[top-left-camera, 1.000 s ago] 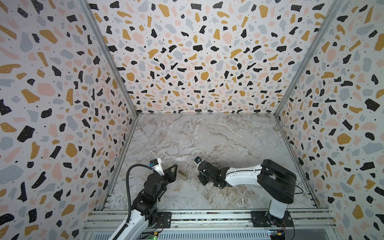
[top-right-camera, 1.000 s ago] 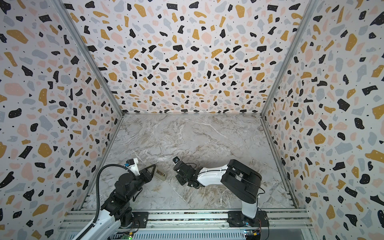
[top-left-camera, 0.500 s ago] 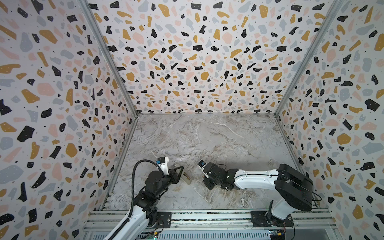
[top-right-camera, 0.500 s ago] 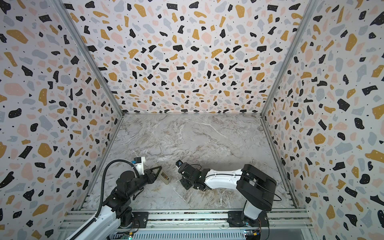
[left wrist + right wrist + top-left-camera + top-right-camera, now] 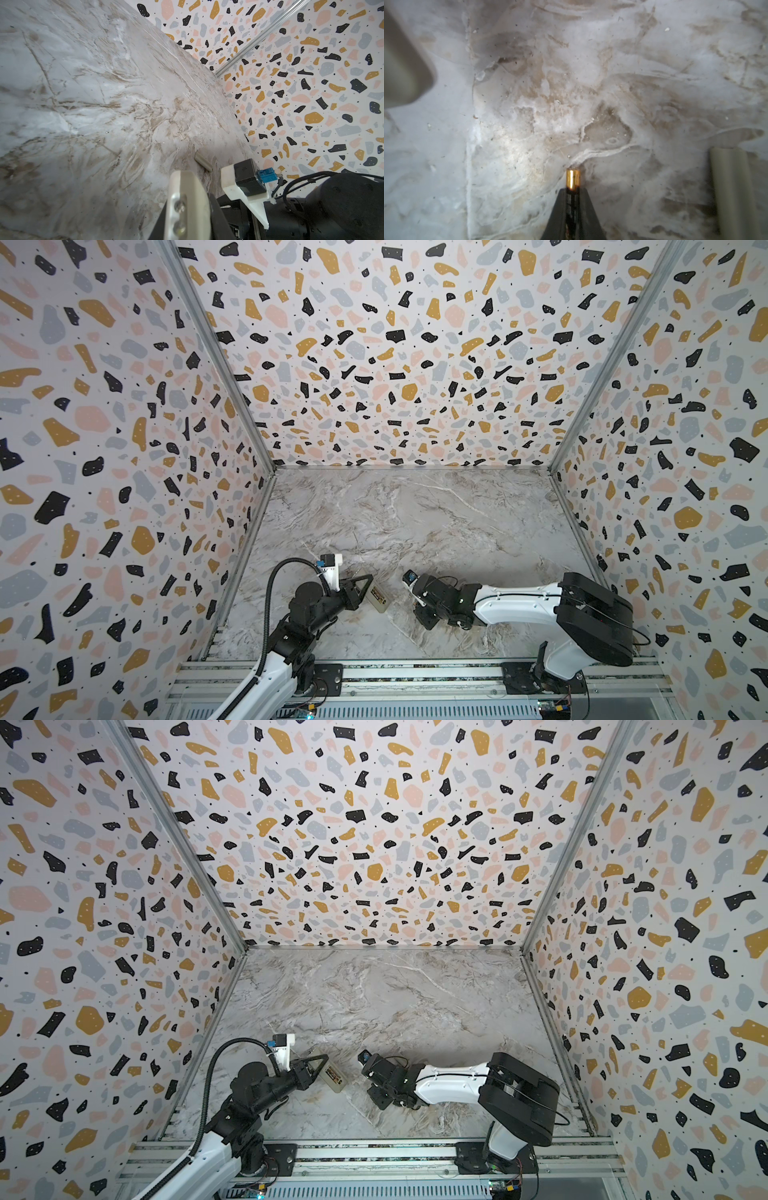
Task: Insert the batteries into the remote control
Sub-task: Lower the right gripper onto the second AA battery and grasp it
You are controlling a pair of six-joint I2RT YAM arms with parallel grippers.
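Jaws first: right gripper (image 5: 572,192) is clamped on a battery (image 5: 573,179), black tips either side of the dark body, gold end sticking out toward the marble tabletop (image 5: 529,104); can't tell if that end touches the marble. Left gripper (image 5: 367,588) is clamped on the remote control (image 5: 377,596), gripped at one end, tilted, one broad face turned up to the top cameras; left wrist view agrees, pale remote edge (image 5: 187,193) between the black fingers.

Step, my read: transfer leg; battery is picked but not yet at the remote; in both top views the two grippers sit near each other with bare marble between them, nothing touching.

Container: only the remote's battery bay counts; a dark-and-gold patch (image 5: 332,1074) shows on the upturned face in both top views; probably the open bay, maybe one cell already seated, too small to confirm; no second battery visible elsewhere. A pale bar (image 5: 203,164) lies flat on the marble; a similar pale strip sits at the edge of the right wrist view; likely the bay cover, not certain.

Next move needs: swing the battery from pointing down to lying parallel with the free slot; check polarity; press one end against the spring contact, seat the other, then release; left arm must keep the remote rigid; slim round cell could pivot in the tips.
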